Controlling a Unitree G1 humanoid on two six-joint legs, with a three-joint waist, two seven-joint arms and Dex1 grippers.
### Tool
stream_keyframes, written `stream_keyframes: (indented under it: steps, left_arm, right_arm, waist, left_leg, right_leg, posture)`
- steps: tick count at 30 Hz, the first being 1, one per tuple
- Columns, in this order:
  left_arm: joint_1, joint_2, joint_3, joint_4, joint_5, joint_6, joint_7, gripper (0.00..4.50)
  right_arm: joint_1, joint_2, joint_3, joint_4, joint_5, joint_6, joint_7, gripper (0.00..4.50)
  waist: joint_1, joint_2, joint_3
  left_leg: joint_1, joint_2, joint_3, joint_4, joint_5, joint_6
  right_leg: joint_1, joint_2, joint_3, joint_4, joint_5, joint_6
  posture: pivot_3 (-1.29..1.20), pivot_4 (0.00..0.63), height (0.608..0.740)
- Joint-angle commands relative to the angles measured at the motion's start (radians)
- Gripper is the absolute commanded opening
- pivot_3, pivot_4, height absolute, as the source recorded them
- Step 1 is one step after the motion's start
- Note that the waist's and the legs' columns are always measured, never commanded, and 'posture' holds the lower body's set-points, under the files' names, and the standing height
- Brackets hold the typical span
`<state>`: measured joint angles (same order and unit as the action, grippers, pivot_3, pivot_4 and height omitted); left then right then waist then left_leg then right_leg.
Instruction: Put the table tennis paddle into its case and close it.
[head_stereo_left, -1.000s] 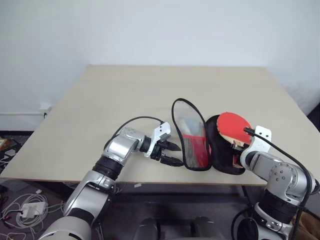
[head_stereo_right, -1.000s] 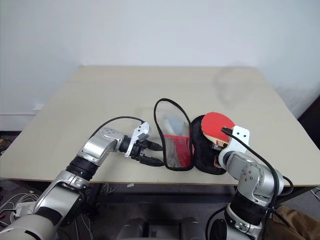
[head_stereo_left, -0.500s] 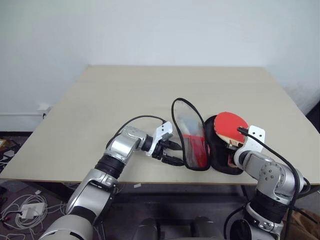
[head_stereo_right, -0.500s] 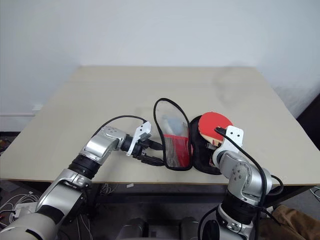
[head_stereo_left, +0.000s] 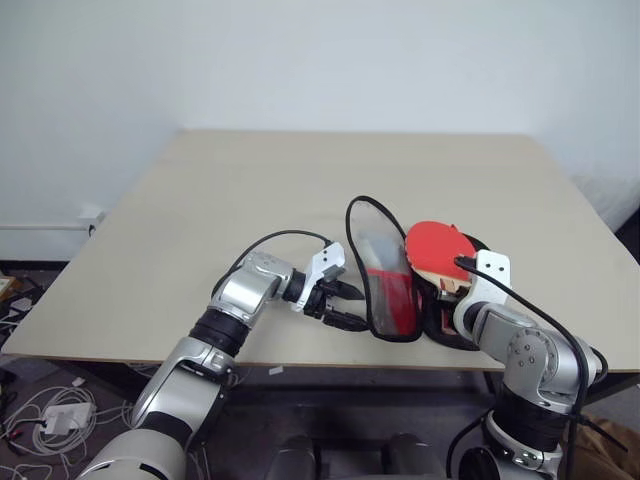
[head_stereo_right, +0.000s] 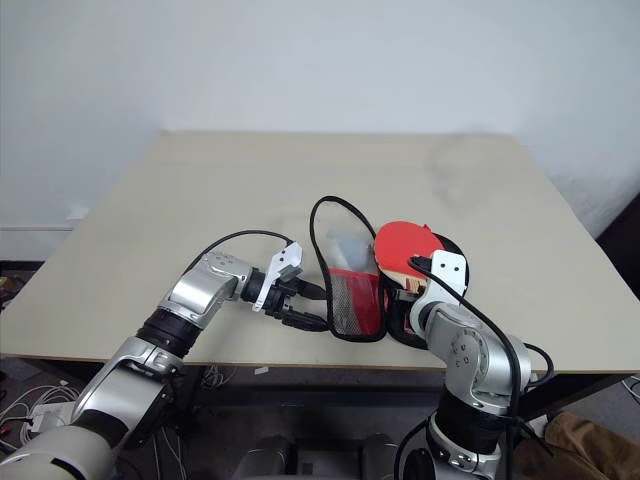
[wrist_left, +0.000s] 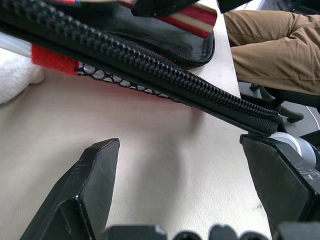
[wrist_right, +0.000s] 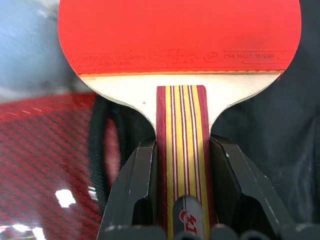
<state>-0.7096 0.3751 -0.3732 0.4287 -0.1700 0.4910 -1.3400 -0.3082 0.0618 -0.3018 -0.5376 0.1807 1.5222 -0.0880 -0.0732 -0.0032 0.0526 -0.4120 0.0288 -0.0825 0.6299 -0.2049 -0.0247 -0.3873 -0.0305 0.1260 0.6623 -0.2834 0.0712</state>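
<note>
The case (head_stereo_left: 388, 292) lies unzipped near the table's front edge. Its red mesh-patched half stands upright, and its black half (head_stereo_left: 452, 332) lies flat to the right. My right gripper (wrist_right: 181, 150) is shut on the striped wooden handle of the table tennis paddle (head_stereo_left: 434, 246). The red face is held tilted over the black half, close to the upright flap. My left gripper (head_stereo_left: 356, 308) is open just left of the flap, low over the table. The case's zip edge (wrist_left: 150, 70) runs past its fingertips (wrist_left: 97, 165) without touching them.
The pale table (head_stereo_left: 250, 200) stretches back and left of the case. Its front edge runs just below both grippers. Cables and a power strip (head_stereo_left: 50, 412) lie on the floor at the left. A seated person's tan trousers (wrist_left: 270, 45) show beyond the table edge.
My right gripper has carried the paddle left, so its red face now sits over the black half next to the upright flap. The left gripper has stayed put, open.
</note>
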Motion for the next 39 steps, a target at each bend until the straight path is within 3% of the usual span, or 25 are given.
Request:
stream_keyframes:
  steps: [1, 16, 17, 25, 28, 32, 39]
  left_arm:
    - [-0.019, 0.004, 0.011, -0.024, -0.002, -0.007, -0.004, 4.12]
    - [-0.021, -0.003, 0.008, -0.021, -0.003, -0.004, -0.005, 4.12]
    - [-0.02, -0.003, 0.007, -0.022, -0.003, -0.004, -0.005, 4.12]
    - [-0.021, -0.002, 0.006, -0.021, -0.002, -0.006, -0.007, 4.12]
    - [-0.037, -0.016, 0.012, -0.01, -0.013, 0.0, -0.013, 4.12]
    - [-0.073, -0.067, 0.002, 0.026, -0.01, -0.034, -0.022, 4.12]
    - [-0.188, -0.277, 0.011, 0.215, 0.022, -0.158, 0.07, 4.12]
  right_arm:
    - [0.006, -0.025, 0.0, -0.015, -0.023, -0.042, -0.001, 1.1]
    - [0.061, -0.031, 0.028, -0.005, -0.054, -0.076, -0.012, 1.1]
    - [0.065, -0.033, 0.034, 0.001, -0.06, -0.082, -0.017, 1.8]
    - [0.079, -0.078, 0.074, -0.008, -0.079, -0.11, -0.005, 4.35]
    - [0.045, -0.106, 0.066, -0.107, -0.028, -0.171, 0.062, 4.44]
    - [-0.026, -0.135, -0.039, -0.263, 0.078, -0.311, 0.178, 4.44]
    - [-0.08, -0.14, -0.214, -0.28, 0.224, -0.461, 0.238, 4.44]
  waist:
    - [0.0, 0.0, 0.0]
    - [0.001, 0.0, 0.0]
    - [0.001, 0.0, 0.0]
    - [0.001, 0.0, 0.0]
    - [0.001, 0.0, 0.0]
    - [0.001, 0.0, 0.0]
    - [0.002, -0.001, -0.001]
  left_leg:
    - [0.0, 0.0, 0.0, 0.0, 0.0, 0.0]
    - [0.0, 0.0, -0.002, 0.0, 0.0, 0.0]
    - [0.0, 0.0, -0.001, 0.0, 0.0, 0.0]
    - [0.0, 0.0, -0.002, 0.001, 0.0, 0.0]
    - [0.0, 0.0, -0.001, 0.001, 0.0, 0.0]
    - [0.0, 0.0, -0.002, 0.002, 0.0, 0.0]
    - [0.0, -0.001, -0.004, 0.003, 0.0, 0.0]
  right_leg:
    - [0.0, 0.0, 0.0, 0.0, 0.0, 0.0]
    - [0.001, 0.0, -0.001, 0.0, 0.0, 0.0]
    - [0.001, 0.0, -0.001, 0.0, 0.0, 0.0]
    - [0.001, 0.0, -0.001, 0.0, 0.0, 0.0]
    - [0.001, 0.0, -0.001, 0.0, 0.0, 0.0]
    - [0.001, 0.0, -0.002, 0.0, 0.0, 0.0]
    - [0.005, 0.0, -0.004, -0.002, 0.0, 0.0]
  posture:
    - [0.0, 0.0, 0.74]
    - [0.0, 0.0, 0.74]
    - [0.0, 0.0, 0.74]
    - [0.0, 0.0, 0.74]
    - [0.0, 0.0, 0.74]
    - [0.0, 0.0, 0.74]
    - [0.0, 0.0, 0.74]
